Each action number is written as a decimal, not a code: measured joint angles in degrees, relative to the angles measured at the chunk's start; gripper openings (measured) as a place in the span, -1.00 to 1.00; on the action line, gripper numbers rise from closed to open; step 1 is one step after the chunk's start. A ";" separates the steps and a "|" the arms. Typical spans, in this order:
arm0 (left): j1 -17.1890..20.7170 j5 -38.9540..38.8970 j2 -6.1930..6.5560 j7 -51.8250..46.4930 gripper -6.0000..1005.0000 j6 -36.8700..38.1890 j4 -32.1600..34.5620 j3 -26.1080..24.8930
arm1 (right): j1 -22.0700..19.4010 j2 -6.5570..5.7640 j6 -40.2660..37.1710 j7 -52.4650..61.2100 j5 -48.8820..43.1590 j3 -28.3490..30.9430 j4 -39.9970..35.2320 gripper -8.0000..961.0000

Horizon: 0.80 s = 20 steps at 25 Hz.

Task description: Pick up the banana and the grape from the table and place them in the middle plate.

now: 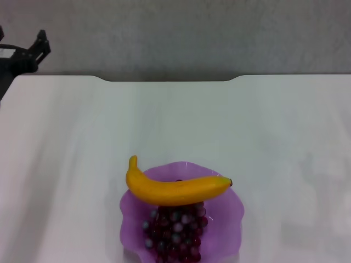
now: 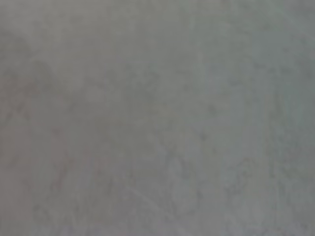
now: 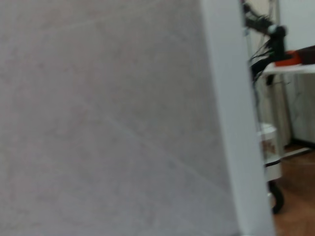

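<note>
Banana, smooth and curved, lies across the plate, a translucent purple bowl with a wavy rim, over glossy grapes. Left pincer sits well apart, beyond the white surface's far-left corner; it is open, but its full spread cannot be told.

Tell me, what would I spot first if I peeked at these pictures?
The bright yellow banana lying across the far side of the purple middle plate, near the front of the white table. Under and in front of it, the dark red grape bunch fills the plate. The left pincer sits far off at the table's back left corner.
</note>
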 joint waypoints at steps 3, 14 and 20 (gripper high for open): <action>-1.10 0.17 2.17 -4.56 0.72 0.74 2.11 0.92 | 0.29 0.02 -4.90 0.00 1.64 -0.63 3.91 0.82; -4.45 2.37 12.41 -23.72 0.72 7.91 9.00 9.39 | 2.41 -0.11 -6.95 -0.38 1.89 -0.37 8.63 0.82; -4.50 7.60 12.90 -26.42 0.72 7.28 10.12 8.44 | 2.89 -0.19 -6.87 -0.41 1.60 -0.35 8.93 0.82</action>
